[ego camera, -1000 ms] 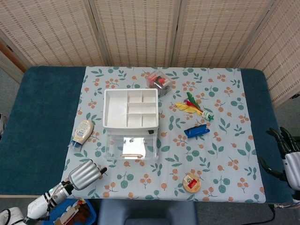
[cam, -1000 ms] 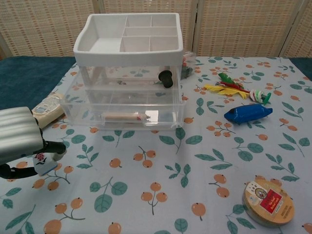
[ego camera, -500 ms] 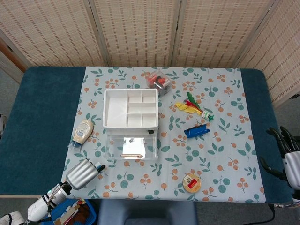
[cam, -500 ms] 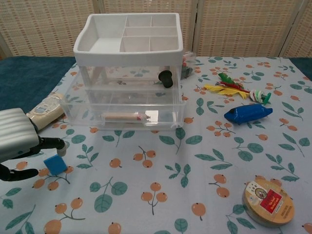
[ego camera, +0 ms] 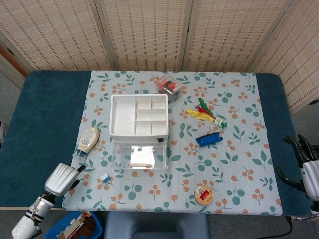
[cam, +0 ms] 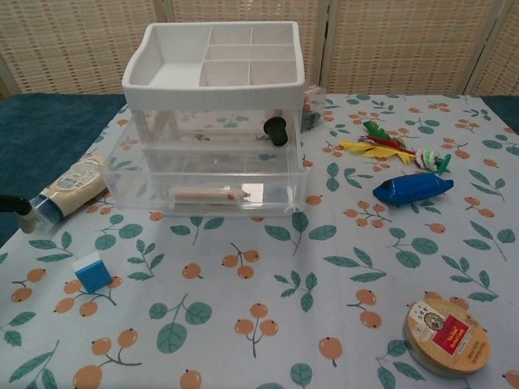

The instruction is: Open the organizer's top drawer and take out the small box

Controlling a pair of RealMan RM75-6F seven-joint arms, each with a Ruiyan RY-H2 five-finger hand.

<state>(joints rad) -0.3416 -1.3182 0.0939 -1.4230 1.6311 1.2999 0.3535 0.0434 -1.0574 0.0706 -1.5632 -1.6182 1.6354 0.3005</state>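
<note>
Small box (ego camera: 104, 177) lies on tablecloth (ego camera: 234, 164) just right of left hand (ego camera: 61, 178), which holds nothing, fingers' spread unclear.

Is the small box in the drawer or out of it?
Out: the small box lies on the tablecloth, before the organizer.

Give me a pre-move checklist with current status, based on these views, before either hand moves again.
1. Clear plastic organizer's drawer pulled open: ok.
2. Small blue-and-white box out on the floral tablecloth: ok.
3. Left hand clear of the box: ok.
4. Left hand empty: ok.
5. Right hand at the table's edge, fingers apart, holding nothing: ok.
6. Cream squeeze bottle lies apart from the box: ok.
</note>
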